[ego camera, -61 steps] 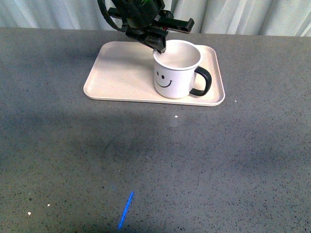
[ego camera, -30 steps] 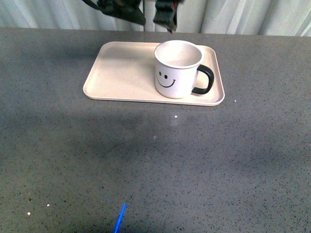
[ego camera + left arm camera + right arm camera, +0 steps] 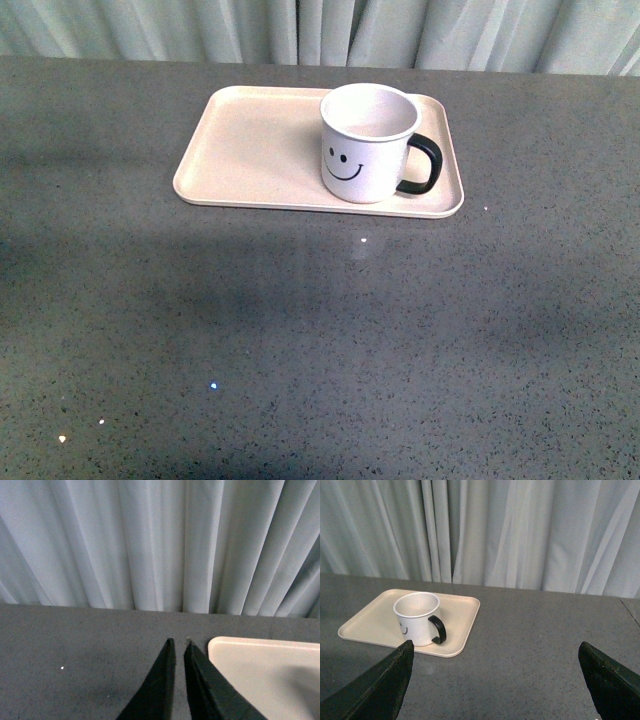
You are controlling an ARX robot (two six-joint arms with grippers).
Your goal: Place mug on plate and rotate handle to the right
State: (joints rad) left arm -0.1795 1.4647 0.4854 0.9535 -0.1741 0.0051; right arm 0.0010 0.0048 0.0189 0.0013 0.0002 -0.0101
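Mug (image 3: pixel 368 143) on plate (image 3: pixel 250 150), handle (image 3: pixel 422 165) right.
Left end effector (image 3: pixel 179 647) narrow, right end effector (image 3: pixel 496 645) wide; my stray sweep could nudge mug.

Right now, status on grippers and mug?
Left gripper shut, right gripper open, both empty. Mug upright on plate, handle right. Nothing blocking.

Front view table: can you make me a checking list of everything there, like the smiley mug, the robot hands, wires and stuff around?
Surface: grey speckled table, flat, no spills.
Job's things: mug upright on the plate, toward its right end; handle points right.
Clutter: nothing seen, only tiny bright specks.
End effectors: left end effector shut, empty; right end effector wide open, empty, away from the mug.
Cables: nothing seen.
Surroundings: pale curtain behind the table.
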